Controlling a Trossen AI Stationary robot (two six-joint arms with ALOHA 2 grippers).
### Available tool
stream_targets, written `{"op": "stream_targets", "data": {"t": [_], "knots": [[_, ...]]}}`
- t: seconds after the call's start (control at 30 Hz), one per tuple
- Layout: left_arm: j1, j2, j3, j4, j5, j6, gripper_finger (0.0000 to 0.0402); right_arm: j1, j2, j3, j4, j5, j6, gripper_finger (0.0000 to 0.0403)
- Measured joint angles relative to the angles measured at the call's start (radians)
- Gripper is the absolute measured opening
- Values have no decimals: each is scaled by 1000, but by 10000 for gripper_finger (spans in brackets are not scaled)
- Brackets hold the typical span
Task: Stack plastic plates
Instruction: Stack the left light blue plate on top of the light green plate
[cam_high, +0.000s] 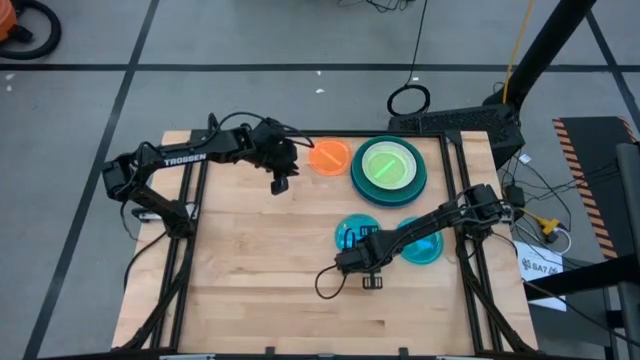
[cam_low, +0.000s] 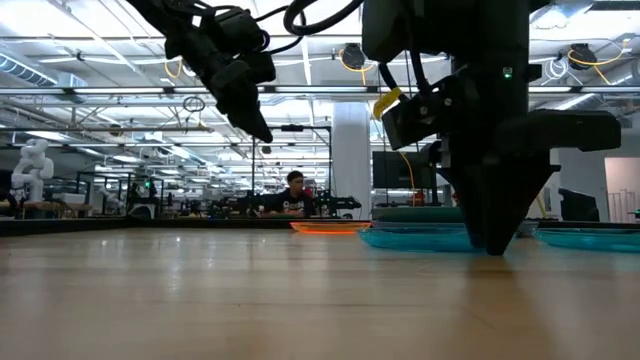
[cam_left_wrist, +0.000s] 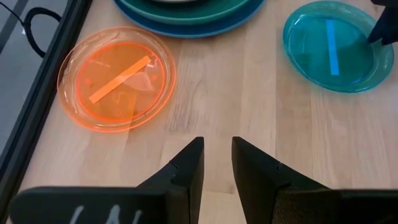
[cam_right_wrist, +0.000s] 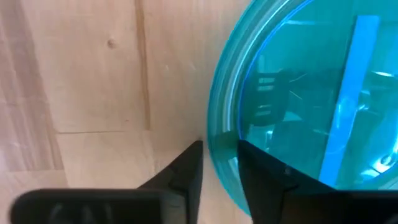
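The right gripper (cam_right_wrist: 219, 163) pinches the glossy rim of a round translucent cyan plate (cam_right_wrist: 311, 106) on pale wood-grain tabletop (cam_right_wrist: 74, 74); the left gripper (cam_left_wrist: 216, 155) hovers narrowly parted.

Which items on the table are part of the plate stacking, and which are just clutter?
Job:
- stack with lime green plate on top
- orange plate
- two cyan plates, right end effector at one's rim

Not part of it:
- cables off the table's right edge
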Motion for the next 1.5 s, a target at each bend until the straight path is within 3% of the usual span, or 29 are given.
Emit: {"op": "stream_targets", "data": {"t": [0.27, 0.63, 1.1, 1.5], "knots": [[0, 0, -1, 0, 0, -5, 88, -1, 1, 0, 21, 3, -26, 7], [0, 0, -1, 0, 0, -5, 88, -3, 5, 34, -24, -6, -30, 2], [0, 0, -1, -30, 0, -17, 88, -2, 5, 244, -169, -11, -40, 1], [-16, -44, -1, -27, 0, -31, 88, -34, 4, 438, -422, -5, -24, 0]]}}
